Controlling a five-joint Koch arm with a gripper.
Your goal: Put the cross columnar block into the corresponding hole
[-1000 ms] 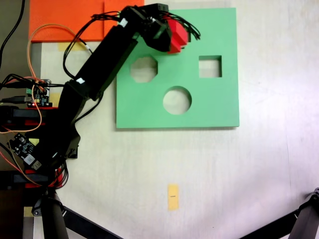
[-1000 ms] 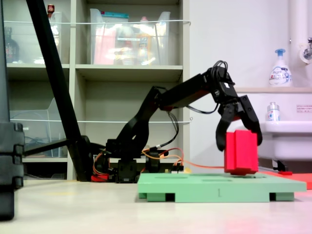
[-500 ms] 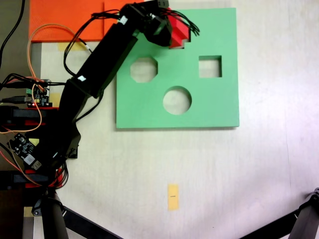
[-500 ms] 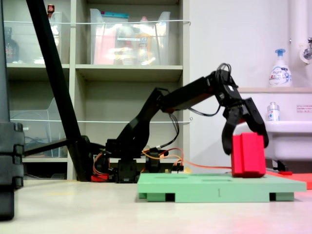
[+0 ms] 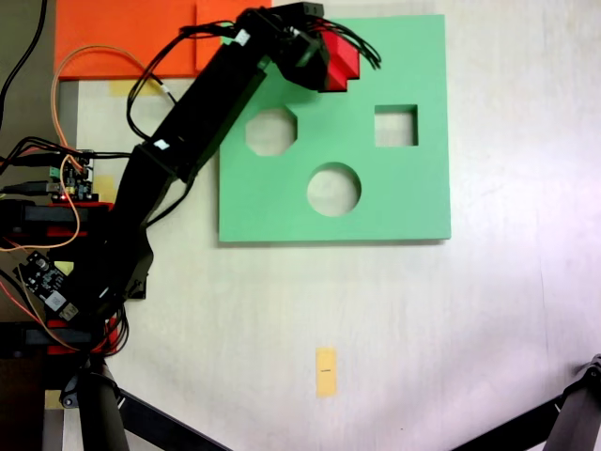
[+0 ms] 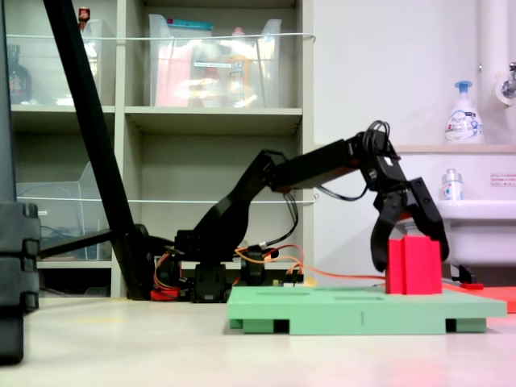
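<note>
Arm reaches from the first exterior view's left across to the top edge of the green board (image 5: 394, 188), black links stretched out low. Gripper (image 6: 409, 242) hangs over the red cross block (image 6: 414, 264), jaws closed on its sides, one dark finger down each flank in the second exterior view. Block stands upright on the board near the far end, at the second exterior view's right; its base meets the board top, but whether it has sunk into the cutout I cannot tell. In the first exterior view the block (image 5: 338, 64) sits at the board's top middle, partly under the gripper (image 5: 315, 56), and the plus-shaped hole is hidden beneath it. Octagonal cutout (image 5: 271, 131), round cutout (image 5: 333, 189) and square cutout (image 5: 395, 126) all open and bare. Yellow tag (image 5: 326, 371) lies on the desk (image 5: 507, 310) well below the board. Orange sheet (image 5: 122, 38) at the first exterior view's top left, touching the board's corner area. Wires and circuit boards (image 5: 42, 272) by the arm base.
</note>
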